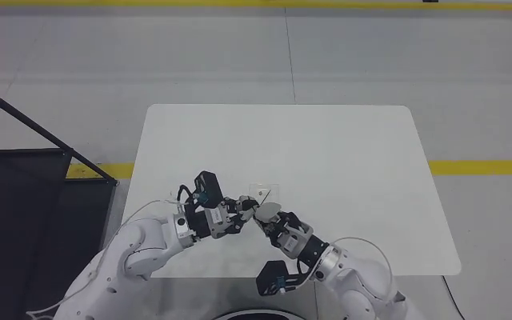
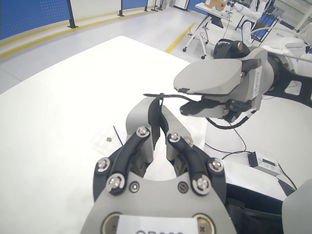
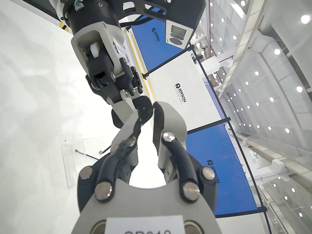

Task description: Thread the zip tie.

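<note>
Now working just above the near edge of the white table (image 1: 360,160), meeting arm to arm at its middle. Clamping with the left gripper (image 2: 158,114), with jaws pressed fully together on the zip tie (image 2: 171,95) a little below its head (image 2: 159,96), and standing that head upright, clear above the grip. Coming in from the side with the right gripper (image 2: 189,98), with jaws a little open around the tail of the strap, merely bracketing it rather than pinching it. Carrying the tie in the air between the two grippers, apart from the clear plastic sheet (image 2: 102,138) lying on the table beyond, with a thin dark strip (image 2: 117,135) and a small brown bit (image 2: 109,139) on it.

Judging the tail to be entering the head level and square, with a short tip (image 2: 147,95) apparently showing on the far side. Aiming, for the step in hand, at feeding straight along the line of the slot: holding the head dead steady on the left, pushing from the right in line rather than at a slant, and gripping close to the head to stop the thin strap buckling. Watching for bowing in the strap as a sign of jamming, and easing off instead of forcing. Regripping further back along the tail only with the tip safely caught.
</note>
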Motion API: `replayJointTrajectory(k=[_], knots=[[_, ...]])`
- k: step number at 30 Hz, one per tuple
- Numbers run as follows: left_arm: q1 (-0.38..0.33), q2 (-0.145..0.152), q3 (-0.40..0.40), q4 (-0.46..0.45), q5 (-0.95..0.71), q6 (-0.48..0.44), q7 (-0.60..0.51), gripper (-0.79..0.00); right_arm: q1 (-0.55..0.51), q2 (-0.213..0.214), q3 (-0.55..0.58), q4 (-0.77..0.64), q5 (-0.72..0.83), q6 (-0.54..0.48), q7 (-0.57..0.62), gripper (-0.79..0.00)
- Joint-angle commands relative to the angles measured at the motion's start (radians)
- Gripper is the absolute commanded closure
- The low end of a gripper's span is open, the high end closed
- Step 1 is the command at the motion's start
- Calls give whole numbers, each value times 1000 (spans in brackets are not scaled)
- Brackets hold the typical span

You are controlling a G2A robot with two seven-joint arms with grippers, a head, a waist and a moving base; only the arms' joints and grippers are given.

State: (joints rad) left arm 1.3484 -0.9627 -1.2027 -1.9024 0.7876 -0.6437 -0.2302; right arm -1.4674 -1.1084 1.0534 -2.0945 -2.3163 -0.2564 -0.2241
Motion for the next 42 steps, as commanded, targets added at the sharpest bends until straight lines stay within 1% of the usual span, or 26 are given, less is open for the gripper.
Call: replayJointTrajectory(k=[1,4,7,8,9,10,13,14,15,20,26,29,31,32,34,36,38,39,40,41,42], knots=[[-3,-1,-4,8,-20,-5,2,0,-3,1,4,-1,6,2,-15,-348],[-7,-1,-12,16,-42,-14,2,0,-6,2,13,4,33,-2,-54,-428],[-6,-3,-17,26,-72,-21,11,0,-9,4,36,20,128,-29,-122,-493],[-7,-3,-20,31,-85,-27,13,0,-9,5,49,32,178,-54,-142,-560],[-9,-3,-24,36,-100,-36,15,0,-6,6,61,45,237,-94,-163,-690],[-10,-3,-28,43,-113,-44,15,0,0,7,78,61,301,-132,-180,-782],[-13,-3,-38,58,-158,-66,17,0,22,8,126,127,511,-268,-177,-785],[-12,-3,-41,63,-175,-72,18,0,32,7,141,149,575,-297,-162,-785],[-13,-3,-42,68,-191,-81,16,0,39,6,155,165,635,-300,-141,-785],[-23,-2,-39,98,-287,-116,-31,0,40,5,160,168,654,-295,-134,-785],[-23,-2,-39,98,-287,-116,-31,0,39,5,158,168,654,-296,-132,-785],[-21,-3,-39,96,-286,-108,-29,0,56,2,140,193,709,-347,-74,-785],[-17,-4,-36,86,-276,-94,-27,0,89,0,131,224,793,-425,-6,-720],[-16,-5,-35,84,-271,-91,-24,0,107,-1,127,241,838,-456,27,-702],[-14,-7,-34,81,-256,-86,-14,0,145,-4,115,273,929,-523,104,-686],[-13,-9,-29,81,-245,-84,-7,0,180,-7,101,298,1006,-560,164,-680],[-14,-11,-25,83,-234,-84,-4,0,204,-11,88,311,1063,-560,212,-668],[-15,-11,-23,84,-228,-83,-3,0,214,-13,84,315,1086,-554,233,-628],[-16,-12,-20,85,-223,-82,-2,0,221,-14,79,319,1110,-546,248,-560],[-18,-13,-18,86,-217,-82,-2,0,228,-15,75,321,1125,-542,264,-520],[-19,-14,-16,86,-212,-81,-2,0,235,-16,72,323,1136,-537,279,-505]])
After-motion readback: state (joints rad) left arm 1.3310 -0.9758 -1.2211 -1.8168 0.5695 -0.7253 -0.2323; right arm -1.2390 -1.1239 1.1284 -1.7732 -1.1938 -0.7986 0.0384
